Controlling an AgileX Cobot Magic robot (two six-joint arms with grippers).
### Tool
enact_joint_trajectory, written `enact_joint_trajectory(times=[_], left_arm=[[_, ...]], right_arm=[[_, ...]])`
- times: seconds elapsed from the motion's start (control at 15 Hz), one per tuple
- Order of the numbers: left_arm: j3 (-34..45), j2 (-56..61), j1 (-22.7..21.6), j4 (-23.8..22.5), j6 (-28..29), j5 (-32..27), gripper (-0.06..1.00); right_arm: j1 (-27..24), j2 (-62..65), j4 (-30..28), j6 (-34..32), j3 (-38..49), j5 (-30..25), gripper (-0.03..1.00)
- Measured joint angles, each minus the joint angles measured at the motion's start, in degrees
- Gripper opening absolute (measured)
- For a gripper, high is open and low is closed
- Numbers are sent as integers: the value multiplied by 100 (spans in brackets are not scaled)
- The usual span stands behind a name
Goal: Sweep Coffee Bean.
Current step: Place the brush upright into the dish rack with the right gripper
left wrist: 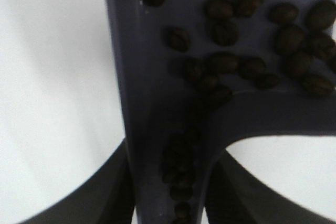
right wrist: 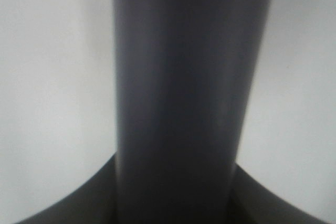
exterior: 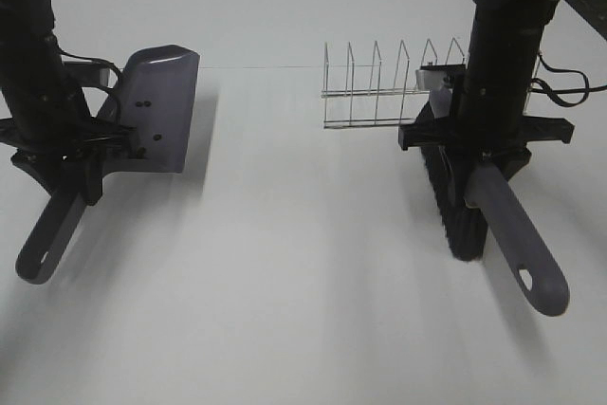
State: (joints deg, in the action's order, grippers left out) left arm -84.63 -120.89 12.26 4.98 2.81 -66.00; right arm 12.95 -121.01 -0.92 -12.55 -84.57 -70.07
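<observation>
Left arm (exterior: pixel 33 64) and right arm (exterior: pixel 507 40) are black, with thin cables (exterior: pixel 567 100).

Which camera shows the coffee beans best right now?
The left wrist view: the coffee beans lie close up, scattered in the dustpan. The high view shows the dustpan from afar, with a few beans showing as small dark spots; the right wrist view shows only the brush handle.

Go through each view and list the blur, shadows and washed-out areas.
Exterior high view: sharp, but the white table is nearly washed out; soft shadows spread beside the dustpan and brush. Left wrist view: coffee beans are soft, the nearest ones melting into dark blur. Right wrist view: the brush handle fills the frame, badly out of focus.
</observation>
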Motion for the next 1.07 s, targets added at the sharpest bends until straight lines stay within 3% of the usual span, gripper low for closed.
enact_joint_trajectory(times=[0.73,1.07], left_arm=[[0,0,0,-34,-80,0,33],[0,0,0,-86,-86,0,33]], right_arm=[[0,-859,-52,115,-1919,11,34],[0,-1243,-453,212,-2435,-34,34]])
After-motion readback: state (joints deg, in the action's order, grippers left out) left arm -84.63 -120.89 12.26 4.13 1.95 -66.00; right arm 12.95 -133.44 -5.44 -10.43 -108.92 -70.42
